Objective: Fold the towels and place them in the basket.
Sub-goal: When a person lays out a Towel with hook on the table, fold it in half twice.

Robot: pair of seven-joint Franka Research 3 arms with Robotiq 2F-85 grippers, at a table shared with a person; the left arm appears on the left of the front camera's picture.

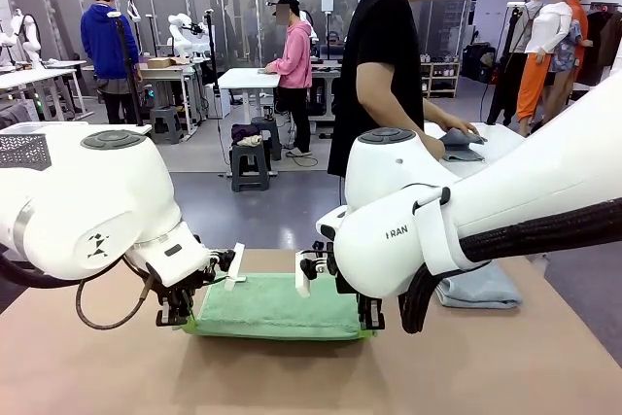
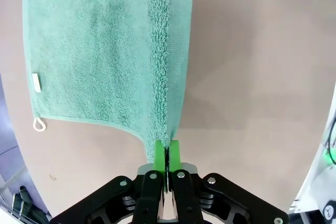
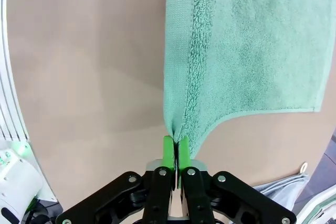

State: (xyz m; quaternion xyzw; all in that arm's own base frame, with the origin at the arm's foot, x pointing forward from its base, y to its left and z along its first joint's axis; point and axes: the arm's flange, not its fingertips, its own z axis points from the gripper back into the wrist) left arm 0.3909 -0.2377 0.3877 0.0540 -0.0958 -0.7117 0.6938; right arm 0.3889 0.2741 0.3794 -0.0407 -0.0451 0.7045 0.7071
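A green towel (image 1: 277, 306) has its near edge lifted off the brown table. My left gripper (image 1: 178, 316) pinches the towel's near left corner; in the left wrist view the green pads (image 2: 160, 153) are shut on that corner of the towel (image 2: 105, 51). At the near right corner my right gripper (image 1: 369, 323) holds the cloth, its pads (image 3: 168, 148) shut on the towel (image 3: 247, 51). A pale grey-blue towel (image 1: 478, 289) lies folded at the right, partly behind my right arm. The basket is at the left edge of the front view.
A person in a black shirt (image 1: 384, 55) stands across the table, one hand on a dark object (image 1: 463, 139) on a white side table. Bare brown tabletop (image 1: 292, 376) lies in front of the towel.
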